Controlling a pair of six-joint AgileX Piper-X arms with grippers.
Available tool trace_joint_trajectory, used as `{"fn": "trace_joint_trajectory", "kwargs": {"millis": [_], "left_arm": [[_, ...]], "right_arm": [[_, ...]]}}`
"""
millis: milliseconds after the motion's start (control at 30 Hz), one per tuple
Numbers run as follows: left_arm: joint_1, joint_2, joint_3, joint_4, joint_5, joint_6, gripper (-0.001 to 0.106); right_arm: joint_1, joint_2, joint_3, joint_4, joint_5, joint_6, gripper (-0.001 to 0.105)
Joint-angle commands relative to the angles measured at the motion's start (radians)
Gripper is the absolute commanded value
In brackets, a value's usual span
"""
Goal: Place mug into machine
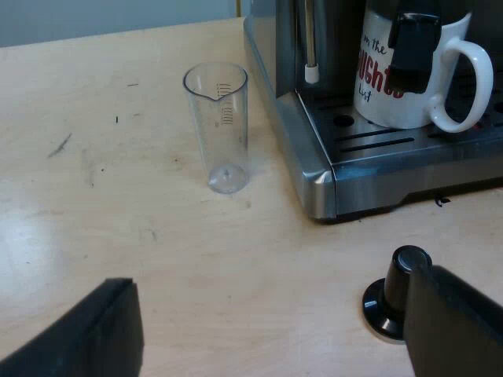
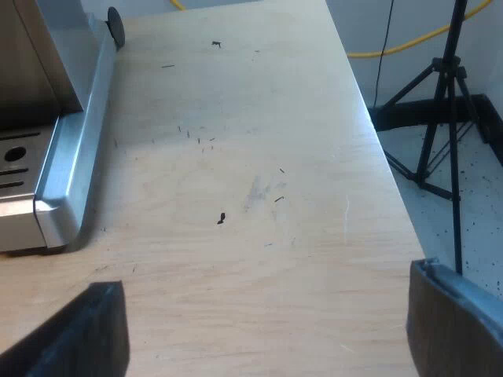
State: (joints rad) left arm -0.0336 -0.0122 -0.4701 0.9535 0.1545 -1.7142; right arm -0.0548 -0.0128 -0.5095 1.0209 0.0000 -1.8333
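The white mug (image 1: 405, 82) with red and black lettering stands upright on the metal drip tray (image 1: 377, 149) of the espresso machine (image 1: 314, 169), its handle turned sideways. A black part (image 1: 413, 47) of the machine hangs in front of the mug's rim. My left gripper (image 1: 267, 345) hovers low over the table a short way from the machine, open and holding nothing. My right gripper (image 2: 263, 338) is open too, over bare table beside the machine's base corner (image 2: 59, 196).
A clear measuring glass (image 1: 218, 126) stands upright on the table close to the machine's corner. A tamper with a black knob (image 1: 397, 294) sits beside one left finger (image 1: 460, 330). Near the right gripper the table's edge (image 2: 385, 165) drops to a floor with a tripod (image 2: 440, 118).
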Motion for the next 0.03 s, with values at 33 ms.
{"fn": "trace_joint_trajectory", "kwargs": {"millis": [33], "left_arm": [[-0.001,-0.139,0.0,-0.021,-0.011,0.002,0.07]], "right_arm": [[0.0,-0.037,-0.005,-0.016,0.0,-0.01,0.072]]}}
